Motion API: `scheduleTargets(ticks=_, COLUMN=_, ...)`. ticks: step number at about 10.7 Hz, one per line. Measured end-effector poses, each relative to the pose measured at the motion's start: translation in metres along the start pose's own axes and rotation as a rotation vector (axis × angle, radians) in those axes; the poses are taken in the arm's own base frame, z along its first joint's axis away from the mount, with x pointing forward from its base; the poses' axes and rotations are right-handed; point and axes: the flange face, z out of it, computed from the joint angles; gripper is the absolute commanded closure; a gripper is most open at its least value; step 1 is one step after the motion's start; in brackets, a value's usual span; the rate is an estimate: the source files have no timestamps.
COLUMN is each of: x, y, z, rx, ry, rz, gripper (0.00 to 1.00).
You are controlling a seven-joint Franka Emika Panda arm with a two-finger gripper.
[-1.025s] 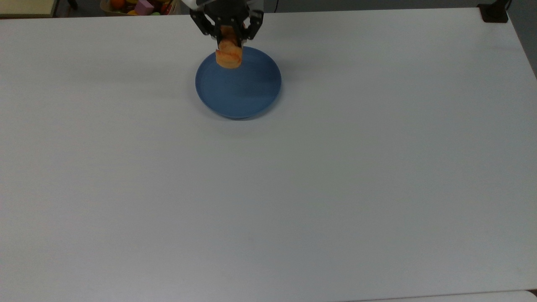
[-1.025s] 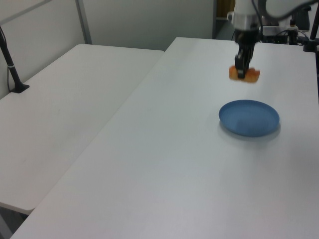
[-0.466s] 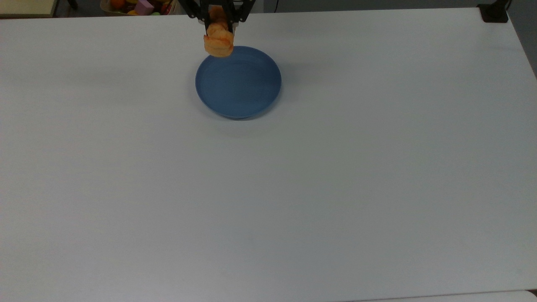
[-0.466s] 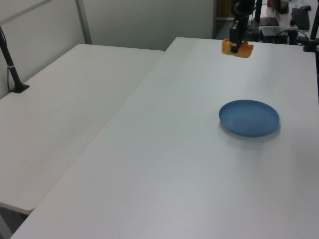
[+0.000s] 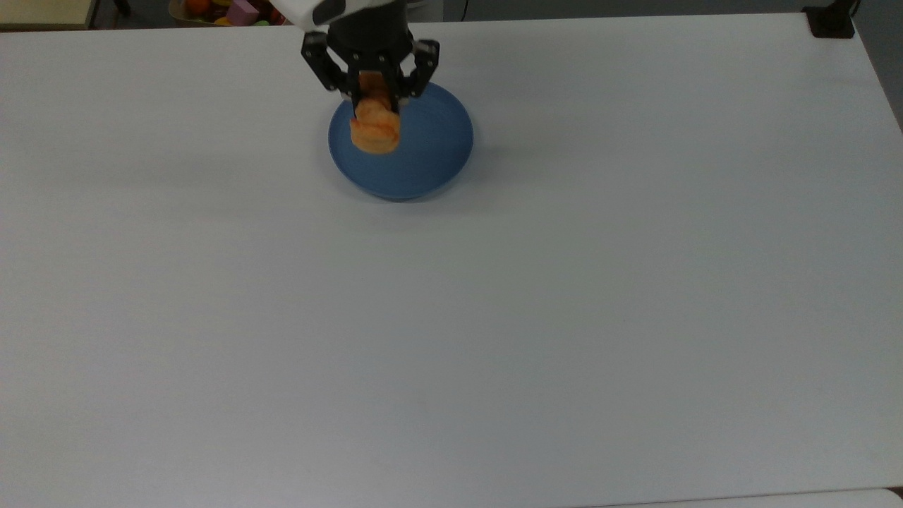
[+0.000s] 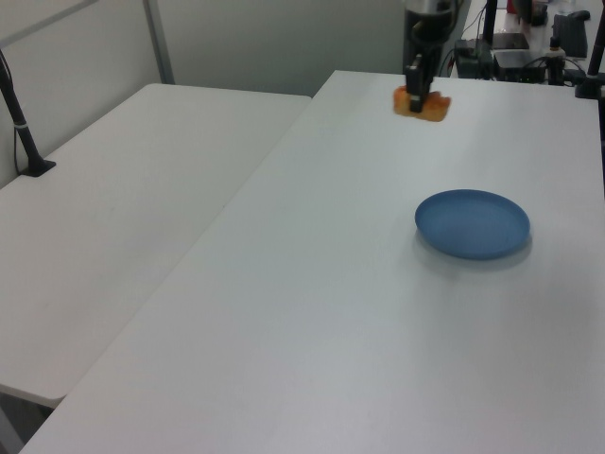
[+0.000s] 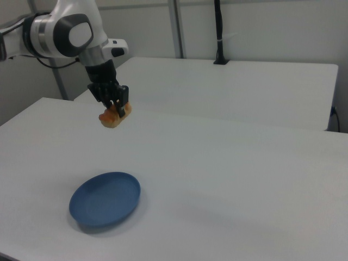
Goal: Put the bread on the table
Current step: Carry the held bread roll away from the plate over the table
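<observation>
The bread (image 5: 375, 127) (image 6: 423, 104) (image 7: 111, 117) is a small golden-orange loaf, and it hangs high in the air with my gripper (image 5: 372, 95) (image 6: 415, 93) (image 7: 115, 107) shut on it. Below it lies the white table (image 5: 494, 317) (image 6: 331, 312) (image 7: 244, 179). In the top view the loaf overlaps the empty round blue plate (image 5: 416, 152). The left view and right view show it well above the table and over the edge of the plate (image 6: 473, 223) (image 7: 105, 199).
A second white table (image 6: 113, 227) (image 7: 234, 87) stands beside this one. A black clamp post (image 5: 831, 21) sits at the top view's far right corner. A bin of coloured toys (image 5: 233, 10) lies past the far edge.
The gripper has kept hold of the bread, carrying it higher and then sideways. In the left view it moved left, towards the edge of the plate.
</observation>
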Motion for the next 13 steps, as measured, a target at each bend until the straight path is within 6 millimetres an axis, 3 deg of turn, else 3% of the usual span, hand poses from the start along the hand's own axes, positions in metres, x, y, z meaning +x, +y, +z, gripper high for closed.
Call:
scheduleTargets(ticks=4, x=0.049, y=-0.065, z=0.043, rx=0.023, ry=0.162, rz=-0.051, gripper=0.59)
scheduleTargets(ticks=6, x=0.062, y=-0.102, z=0.069, rx=0.046, ry=0.230, rz=-0.052, gripper=0.59)
scheduleTargets(ticks=10, x=0.062, y=-0.192, z=0.113, rx=0.110, ry=0.339, rz=-0.089, gripper=0.58)
scheduleTargets(ticks=13, x=0.059, y=-0.234, z=0.146, rx=0.149, ry=0.405, rz=-0.116, gripper=0.57)
